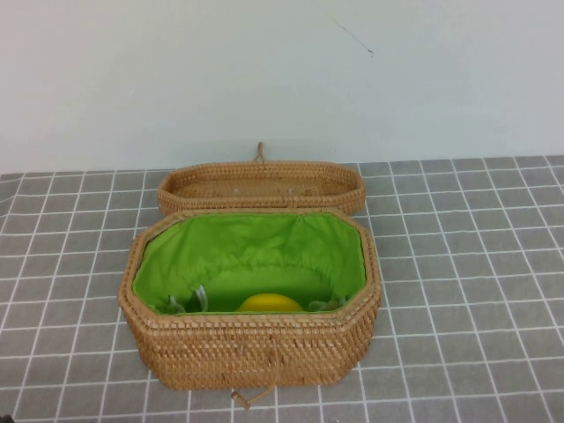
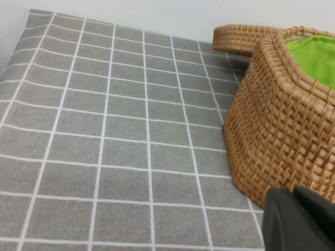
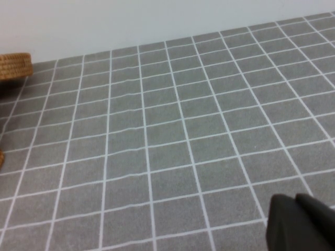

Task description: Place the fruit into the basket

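The yellow lemon (image 1: 270, 303) lies inside the tan wicker basket (image 1: 256, 348) on its green lining, near the front wall; only its top shows. The basket stands at the table's middle. In the left wrist view the basket's woven side (image 2: 282, 125) is close by, and my left gripper (image 2: 298, 219) shows as black fingers pressed together, empty, just outside that wall. My right gripper (image 3: 301, 225) shows as black fingers pressed together, empty, above bare tiled table away from the basket. Neither gripper shows in the high view.
The shallow wicker lid (image 1: 262, 186) lies open behind the basket, touching its back rim; it also shows in the left wrist view (image 2: 241, 39) and the right wrist view (image 3: 13, 67). The grey tiled cloth (image 1: 467, 264) covers the table. A pale wall stands behind.
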You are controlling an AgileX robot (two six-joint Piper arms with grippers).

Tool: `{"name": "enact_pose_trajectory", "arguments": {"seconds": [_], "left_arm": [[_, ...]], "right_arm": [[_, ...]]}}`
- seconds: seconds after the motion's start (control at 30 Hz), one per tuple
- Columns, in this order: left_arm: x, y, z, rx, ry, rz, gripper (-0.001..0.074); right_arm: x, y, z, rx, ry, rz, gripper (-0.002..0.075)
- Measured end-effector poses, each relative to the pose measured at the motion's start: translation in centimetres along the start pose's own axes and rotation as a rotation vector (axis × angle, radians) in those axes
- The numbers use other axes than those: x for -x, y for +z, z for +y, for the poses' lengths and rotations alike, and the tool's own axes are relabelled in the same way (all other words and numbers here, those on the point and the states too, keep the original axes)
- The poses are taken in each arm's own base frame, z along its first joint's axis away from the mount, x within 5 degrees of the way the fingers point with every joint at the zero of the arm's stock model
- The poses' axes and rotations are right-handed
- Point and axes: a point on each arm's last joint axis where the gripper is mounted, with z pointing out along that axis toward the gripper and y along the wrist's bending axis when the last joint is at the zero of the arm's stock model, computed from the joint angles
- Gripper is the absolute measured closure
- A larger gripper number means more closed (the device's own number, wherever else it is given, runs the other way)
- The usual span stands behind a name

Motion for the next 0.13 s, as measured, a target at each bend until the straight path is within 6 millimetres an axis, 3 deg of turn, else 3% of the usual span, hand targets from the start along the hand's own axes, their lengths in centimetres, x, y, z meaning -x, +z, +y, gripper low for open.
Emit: {"name": "enact_pose_trajectory", "arguments": {"seconds": [0.13], "left_arm": [[0.00,0.00,0.00,0.000,0.000,0.000,0.0738]], "right_arm": [[0.02,0.00,0.00,0.000,0.000,-0.002,0.0726]]}}
